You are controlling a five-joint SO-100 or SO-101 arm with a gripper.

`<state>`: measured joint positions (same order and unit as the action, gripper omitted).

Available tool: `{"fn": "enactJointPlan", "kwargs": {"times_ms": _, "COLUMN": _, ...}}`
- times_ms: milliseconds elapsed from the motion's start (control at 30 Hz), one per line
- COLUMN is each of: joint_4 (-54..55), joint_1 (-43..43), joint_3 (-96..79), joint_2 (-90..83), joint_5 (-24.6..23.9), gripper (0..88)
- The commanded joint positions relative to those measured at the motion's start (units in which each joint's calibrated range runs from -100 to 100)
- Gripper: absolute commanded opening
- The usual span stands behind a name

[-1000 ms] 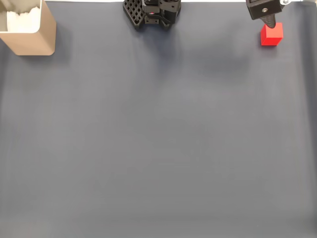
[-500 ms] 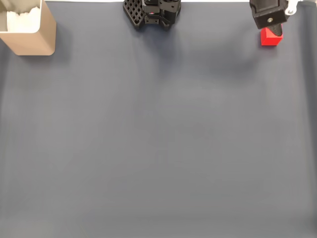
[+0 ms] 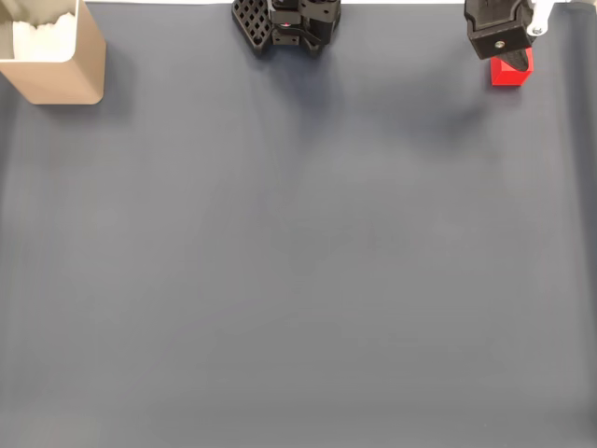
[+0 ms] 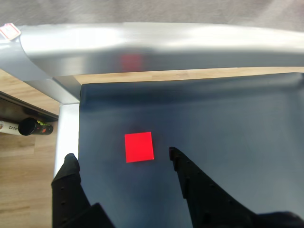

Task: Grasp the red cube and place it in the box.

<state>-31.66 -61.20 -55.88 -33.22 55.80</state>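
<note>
The red cube (image 3: 513, 75) lies on the grey mat at the far right of the back edge in the fixed view, its top part covered by my gripper (image 3: 508, 58) hanging over it. In the wrist view the red cube (image 4: 139, 147) lies flat on the mat between my two black fingers, nearer the right one, with a gap on each side; the gripper (image 4: 122, 156) is open and touches nothing. The tan box (image 3: 89, 65) with white material inside stands at the back left corner, far from the cube.
The arm's black base (image 3: 289, 23) sits at the middle of the back edge. In the wrist view a silver rail (image 4: 152, 47) runs just beyond the mat's edge, and a black pen-like object (image 4: 33, 127) lies on wood to the left.
The gripper has come down over the cube, now covering its upper part, and shifted slightly left in the last half second. The cube has not moved.
</note>
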Motion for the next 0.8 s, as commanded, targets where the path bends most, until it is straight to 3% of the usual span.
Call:
{"fn": "enactJointPlan", "kwargs": {"times_ms": 0, "joint_4": 2.2, "joint_1": -0.9, "joint_3": 0.6, "joint_2": 0.4, "joint_5": -0.7, "gripper": 43.3}}
{"fn": "enactJointPlan", "kwargs": {"times_ms": 767, "joint_4": 9.4, "joint_1": -1.9, "joint_3": -5.7, "joint_2": 2.7, "joint_5": -1.4, "gripper": 43.6}}
